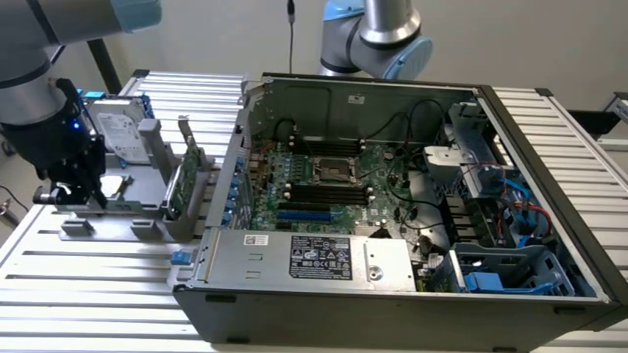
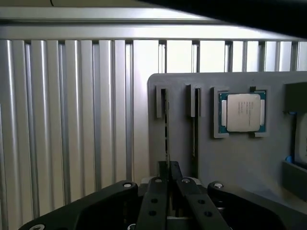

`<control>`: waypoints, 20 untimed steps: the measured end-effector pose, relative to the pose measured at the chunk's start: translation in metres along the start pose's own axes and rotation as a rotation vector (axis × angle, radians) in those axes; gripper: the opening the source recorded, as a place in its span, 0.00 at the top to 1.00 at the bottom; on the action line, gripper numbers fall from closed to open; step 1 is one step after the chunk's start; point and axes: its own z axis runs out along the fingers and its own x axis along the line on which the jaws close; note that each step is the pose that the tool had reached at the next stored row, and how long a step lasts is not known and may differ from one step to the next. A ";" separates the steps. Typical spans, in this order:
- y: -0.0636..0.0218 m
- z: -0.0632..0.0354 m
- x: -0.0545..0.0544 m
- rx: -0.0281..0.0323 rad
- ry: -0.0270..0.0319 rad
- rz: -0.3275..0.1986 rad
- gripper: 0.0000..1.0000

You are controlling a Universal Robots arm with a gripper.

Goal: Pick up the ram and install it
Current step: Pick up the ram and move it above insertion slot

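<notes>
in the wrist view the tool [image 2: 169,167] is narrow, its two black fingers [image 2: 156,201] set close on either side of the middle of the ram [image 2: 167,127], gripping it. the ram is on edge above a slot of the grey holder [image 2: 230,163]. just beside it a second slot [image 2: 194,129] shows another thin dark edge, and past that a cpu [image 2: 242,112] lies flat in its recess. the holder rests on the ribbed metal tabletop [image 2: 72,120]. in the exterior view the arm [image 1: 29,110] reaches down over the holder at the left of the frame. a green card [image 1: 187,176] stands upright near it and a hard drive [image 1: 120,131] lies behind. the open case [image 1: 393,312] sits at the middle and right with its motherboard [image 1: 324,184] exposed, well apart from the holder.
</notes>
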 end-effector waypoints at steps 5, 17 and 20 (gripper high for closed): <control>-0.0106 -0.0228 0.000 -0.0012 -0.0002 0.000 0.86; -0.0361 -0.0736 -0.001 -0.0044 -0.0102 -0.032 0.86; -0.0461 -0.0806 -0.001 -0.0045 -0.0232 -0.037 0.86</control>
